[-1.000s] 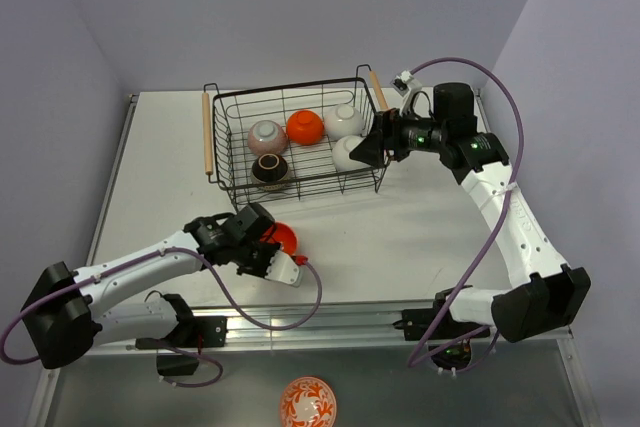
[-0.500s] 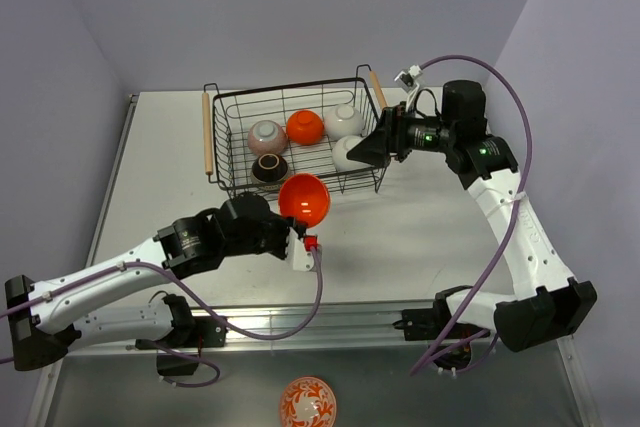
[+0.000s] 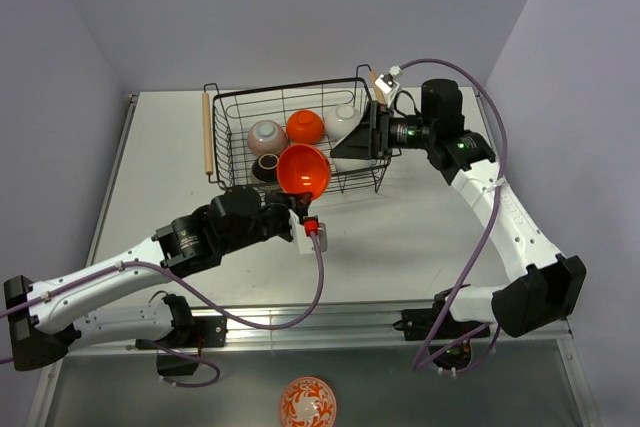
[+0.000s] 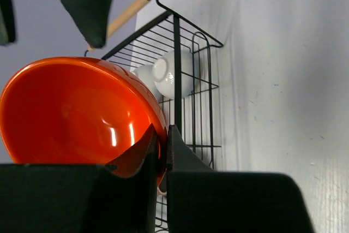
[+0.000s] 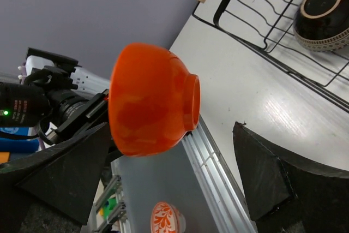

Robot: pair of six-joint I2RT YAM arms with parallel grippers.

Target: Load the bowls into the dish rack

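Observation:
My left gripper is shut on the rim of a glossy orange bowl, holding it tilted in the air at the near side of the dish rack. In the left wrist view the jaws pinch that bowl's rim. Inside the rack sit a pinkish bowl, another orange bowl, a white bowl and a dark patterned bowl. My right gripper hangs open over the rack's right part, facing the held bowl without touching it.
The rack has a wooden rod handle at its left end. An orange-and-white patterned bowl lies below the table's near rail. The dark bowl shows at the right wrist view's top right. The table is light grey.
My left arm lifted the orange bowl off the table and carried it up toward the rack's near side. The right gripper swung left over the rack's right part.

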